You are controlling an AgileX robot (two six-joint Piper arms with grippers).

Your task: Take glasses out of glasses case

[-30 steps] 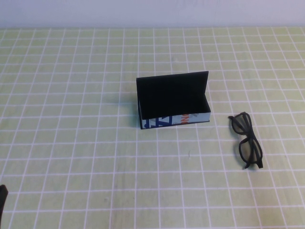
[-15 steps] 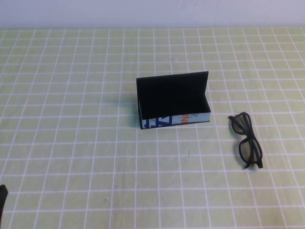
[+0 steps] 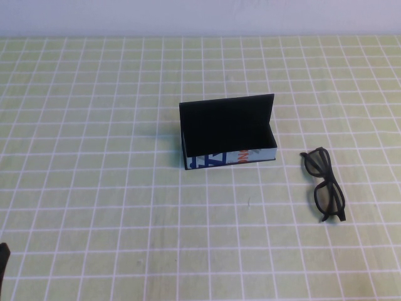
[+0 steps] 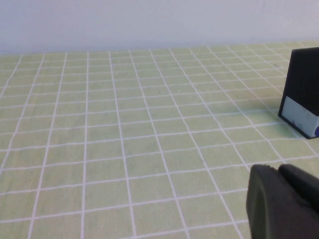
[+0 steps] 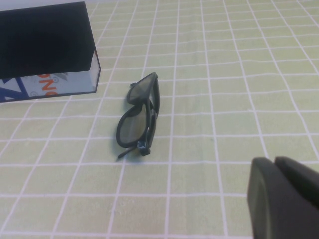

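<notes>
Glasses case (image 3: 229,133) sits mid-counter (image 3: 94,188) w/ lid standing upright at the back, interior black, nothing seen inside; printed white front faces the robot. Glasses (image 3: 324,184) lie on the counter to the right of the case, apart from it, arms folded, not in the case. Right wrist view: glasses (image 5: 139,115) beside the case's end (image 5: 47,50), nothing touching them.

Left hand (image 4: 284,201): low at near-left counter edge, well apart from the case (image 4: 304,94); closed. In high view only a dark sliver (image 3: 3,260) shows.

Right hand (image 5: 284,199): near side of the glasses, apart from them, holding nothing visible; closed.
</notes>
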